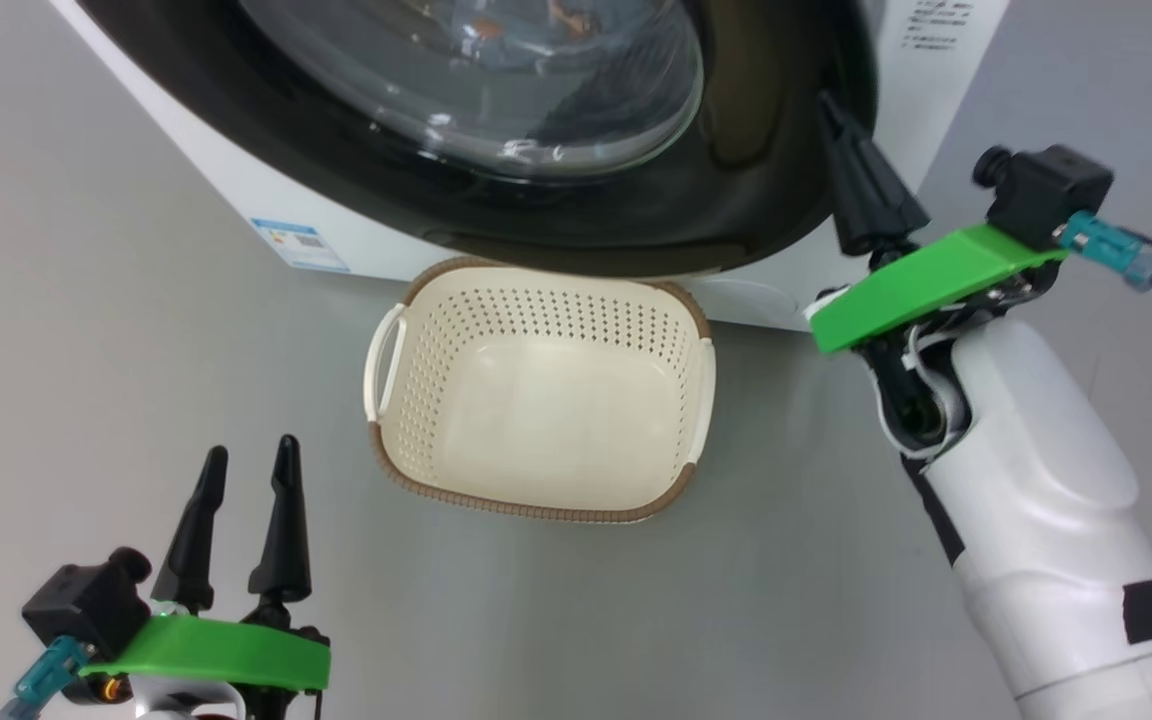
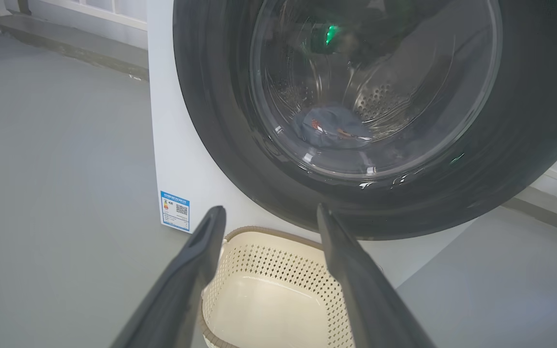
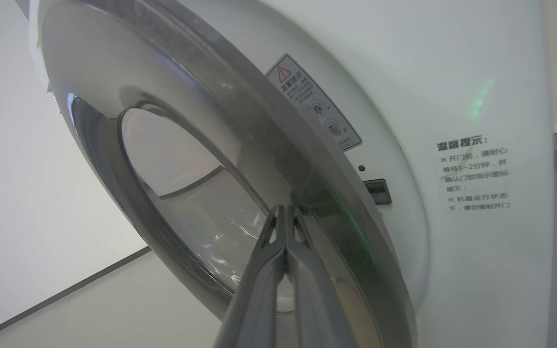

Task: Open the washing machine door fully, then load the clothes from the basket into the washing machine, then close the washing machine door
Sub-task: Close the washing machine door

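The right pincer (image 1: 829, 105) was closed, its tips at the right side of the washing machine door (image 1: 336, 150). The left pincer (image 1: 252, 452) was open, near and left of the basket (image 1: 536, 510). The clothes (image 2: 329, 128) lay inside the washing machine (image 2: 172, 145), behind the glass.

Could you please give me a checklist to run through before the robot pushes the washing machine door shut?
1. Basket empty: ok.
2. Clothes inside the drum: ok.
3. Washing machine door latched: not ok; it stands ajar, with the lock slot exposed.
4. Right gripper shut, at the door's rim: ok.
5. Left gripper open, clear of door and basket: ok.
6. No fabric caught in the door gap: cannot tell.
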